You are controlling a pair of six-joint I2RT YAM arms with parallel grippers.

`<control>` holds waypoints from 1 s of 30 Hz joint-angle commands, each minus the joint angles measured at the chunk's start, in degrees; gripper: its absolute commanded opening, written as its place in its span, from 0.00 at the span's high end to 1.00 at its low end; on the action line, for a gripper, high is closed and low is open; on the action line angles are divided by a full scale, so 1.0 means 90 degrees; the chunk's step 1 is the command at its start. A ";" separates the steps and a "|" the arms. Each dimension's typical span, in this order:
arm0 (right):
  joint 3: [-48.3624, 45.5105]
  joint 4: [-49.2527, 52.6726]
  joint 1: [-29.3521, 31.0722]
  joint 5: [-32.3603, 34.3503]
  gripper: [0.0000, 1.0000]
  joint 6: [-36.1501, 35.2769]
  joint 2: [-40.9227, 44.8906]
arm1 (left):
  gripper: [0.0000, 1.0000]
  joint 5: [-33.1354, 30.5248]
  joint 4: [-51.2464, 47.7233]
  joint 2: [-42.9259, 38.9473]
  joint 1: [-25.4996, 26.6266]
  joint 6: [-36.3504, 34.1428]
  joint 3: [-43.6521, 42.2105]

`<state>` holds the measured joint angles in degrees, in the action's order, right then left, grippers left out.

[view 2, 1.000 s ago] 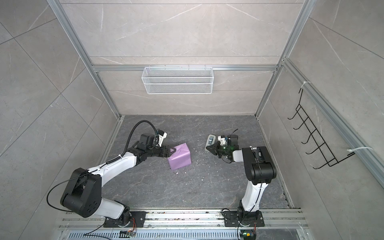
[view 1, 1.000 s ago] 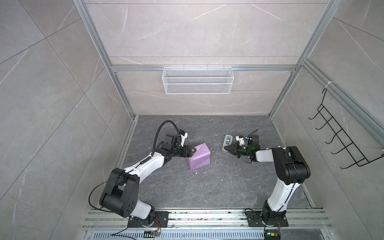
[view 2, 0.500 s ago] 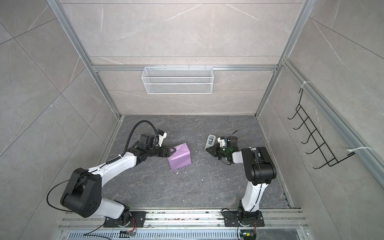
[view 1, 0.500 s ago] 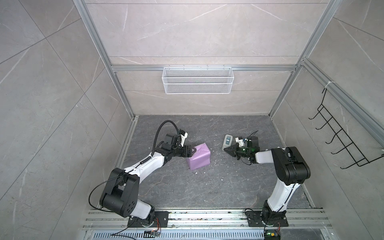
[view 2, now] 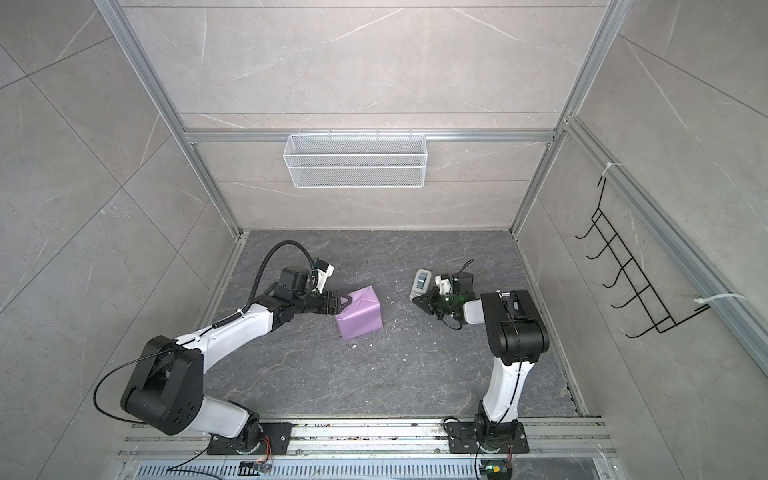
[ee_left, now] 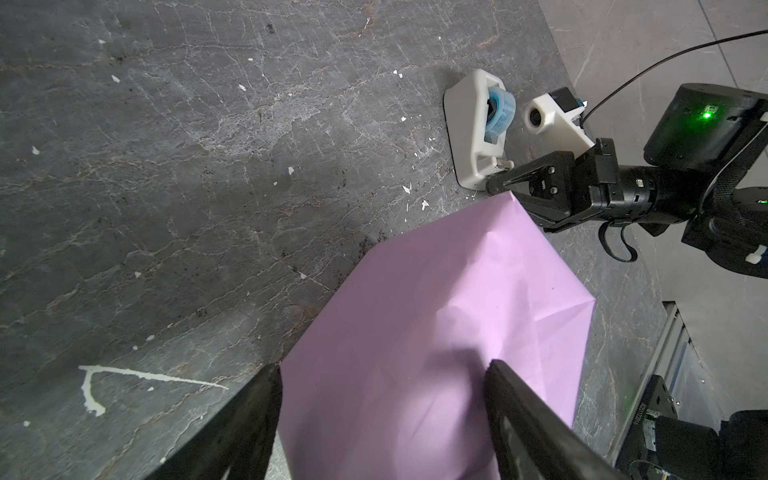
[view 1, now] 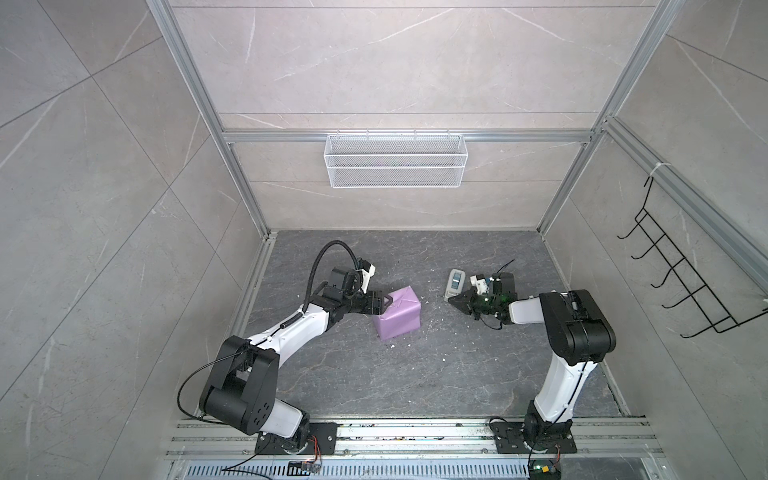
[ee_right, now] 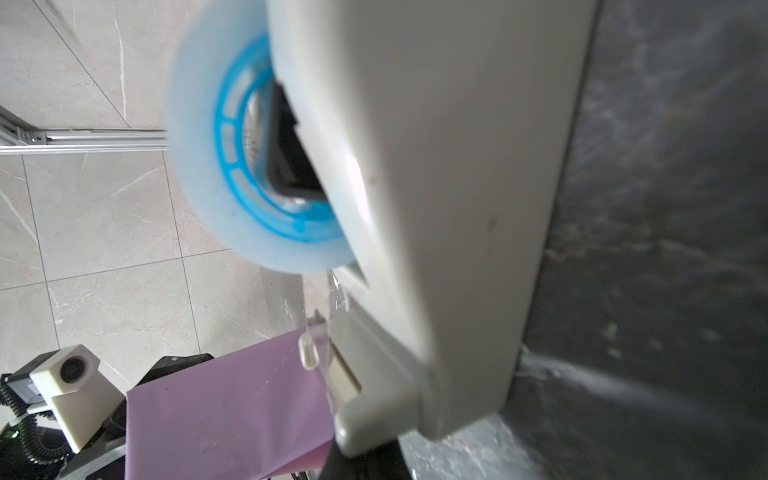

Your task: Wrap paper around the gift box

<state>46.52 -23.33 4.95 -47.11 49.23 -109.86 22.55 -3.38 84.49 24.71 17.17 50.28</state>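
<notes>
The paper (view 1: 399,316), lilac side out, is folded round the gift box as a tilted parcel on the dark floor in both top views (view 2: 361,316); the box itself is hidden under it. My left gripper (view 1: 385,300) is open at the parcel's upper left corner. In the left wrist view its fingers (ee_left: 511,399) stand wide apart with the paper (ee_left: 436,311) between them. My right gripper (view 1: 453,298) is shut, its tip at the near end of a white tape dispenser (view 1: 456,282), well right of the parcel.
The dispenser (ee_right: 436,208) carries a blue tape roll (ee_right: 249,166), with a clear tape end (ee_right: 309,353) at its cutter. A white wire basket (view 1: 395,166) hangs on the back wall and a black hook rack (view 1: 681,282) on the right wall. White scraps (view 1: 409,344) dot the floor.
My right gripper has edged slightly left beside the tape dispenser. The left arm and the parcel have stayed put.
</notes>
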 commanded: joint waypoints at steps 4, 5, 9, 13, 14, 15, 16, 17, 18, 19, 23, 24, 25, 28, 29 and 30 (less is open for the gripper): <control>0.0016 0.1093 -0.0048 0.0550 1.00 -0.0575 -0.0143 | 0.22 -0.0068 -0.0348 0.0193 0.0008 -0.0062 -0.0119; 0.0021 0.1168 -0.0045 0.0581 1.00 -0.0636 -0.0101 | 0.22 -0.0073 -0.0350 0.0201 0.0009 -0.0067 -0.0118; 0.0117 0.1549 -0.0056 0.0720 1.00 -0.0886 0.0095 | 0.22 -0.0066 -0.0349 0.0229 0.0008 -0.0069 -0.0109; 0.0214 0.1728 -0.0055 0.0666 1.00 -0.1057 0.0441 | 0.22 -0.0073 -0.0348 0.0250 0.0008 -0.0086 -0.0108; 0.0209 0.1782 -0.0052 0.0664 1.00 -0.1132 0.0597 | 0.22 -0.0076 -0.0348 0.0258 0.0008 -0.0081 -0.0108; 0.0207 0.1845 -0.0043 0.0638 1.00 -0.1211 0.0765 | 0.22 -0.0078 -0.0360 0.0268 0.0008 -0.0090 -0.0108; 0.0176 0.1886 -0.0035 0.0609 1.00 -0.1302 0.0986 | 0.22 -0.0083 -0.0365 0.0274 0.0008 -0.0091 -0.0108; 0.0127 0.1922 -0.0007 0.0571 1.00 -0.1382 0.1222 | 0.22 -0.0078 -0.0367 0.0284 0.0008 -0.0096 -0.0108; 0.0085 0.1959 0.0033 0.0541 1.00 -0.1445 0.1445 | 0.22 -0.0083 -0.0375 0.0287 0.0011 -0.0090 -0.0110; 0.0033 0.2009 0.0112 0.0514 1.00 -0.1523 0.1721 | 0.22 -0.0080 -0.0370 0.0291 0.0008 -0.0099 -0.0104; -0.0034 0.2190 0.0758 0.0619 1.00 -0.1837 0.2738 | 0.22 -0.0083 -0.0377 0.0289 0.0008 -0.0100 -0.0091; 0.0026 0.2226 0.0968 0.0676 1.00 -0.1920 0.2914 | 0.22 -0.0083 -0.0391 0.0277 0.0008 -0.0102 -0.0090; 0.0129 0.2293 0.1249 0.0784 1.00 -0.2030 0.3064 | 0.22 -0.0092 -0.0392 0.0273 0.0008 -0.0110 -0.0099; 0.0486 0.2286 0.2100 0.0964 1.00 -0.2314 0.3203 | 0.22 -0.0113 -0.0387 0.0280 0.0009 -0.0112 -0.0099; 0.0611 0.2238 0.2304 0.0960 1.00 -0.2355 0.3168 | 0.22 -0.0113 -0.0393 0.0287 0.0010 -0.0111 -0.0099; 0.0734 0.2220 0.2472 0.0962 1.00 -0.2407 0.3107 | 0.22 -0.0112 -0.0392 0.0306 0.0008 -0.0111 -0.0089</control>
<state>50.46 -4.89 24.23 -40.03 31.33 -81.52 22.61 -2.61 85.21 24.71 17.17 50.28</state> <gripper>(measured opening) 0.046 0.778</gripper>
